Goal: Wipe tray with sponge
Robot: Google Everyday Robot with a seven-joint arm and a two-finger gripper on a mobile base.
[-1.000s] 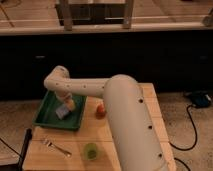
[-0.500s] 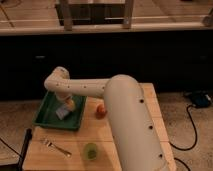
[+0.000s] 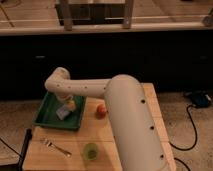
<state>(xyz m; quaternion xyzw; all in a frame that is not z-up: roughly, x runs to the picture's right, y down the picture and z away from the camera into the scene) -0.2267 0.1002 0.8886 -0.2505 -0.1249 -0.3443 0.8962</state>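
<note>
Dim, warm light from above; white arm [image 3: 127, 107] brightest; deep gloom behind surface [image 3: 100, 134]; hand [image 3: 69, 105] over tray [image 3: 46, 114], shaded.

Robot lab: hand [image 3: 69, 105] over tabletop tray [image 3: 47, 111]

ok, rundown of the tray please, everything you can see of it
The tray is dark green, rectangular and shallow, with raised sloped rims; it looks like plastic. It lies flat on the left rear part of the wooden table, slightly skewed to the table's edges. The pale sponge rests on its floor toward the right side, and the tool is over the tray right at the sponge.
</note>
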